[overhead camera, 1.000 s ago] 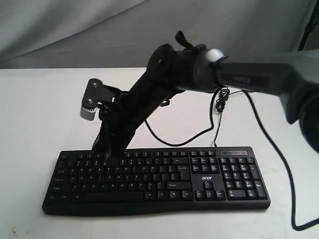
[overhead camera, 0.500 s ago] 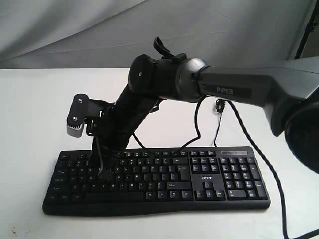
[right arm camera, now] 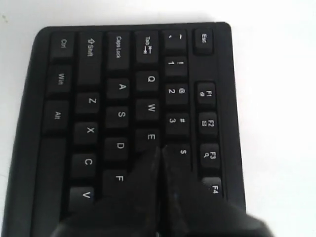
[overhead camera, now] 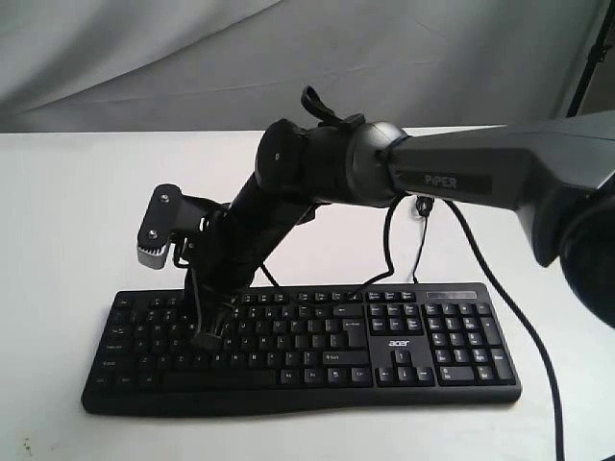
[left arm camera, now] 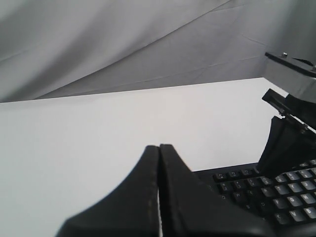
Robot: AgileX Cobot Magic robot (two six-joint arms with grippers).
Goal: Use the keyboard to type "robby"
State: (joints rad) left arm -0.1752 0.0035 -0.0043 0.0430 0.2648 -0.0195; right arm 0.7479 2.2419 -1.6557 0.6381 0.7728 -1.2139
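Right gripper (right arm camera: 160, 153) jaws pressed together, keyboard (right arm camera: 118, 114) directly beneath tip, E key (right arm camera: 151, 138) just beside it; left gripper (left arm camera: 159, 150) pressed together, keyboard corner ahead, apart from it

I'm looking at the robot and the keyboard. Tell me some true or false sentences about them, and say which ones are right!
The keyboard is black. True.
The right gripper is wide open. False: it is shut.
The right gripper is over the number pad. False: it is at the letter keys, close to the E key.
The left gripper is shut. True.
The table is white. True.
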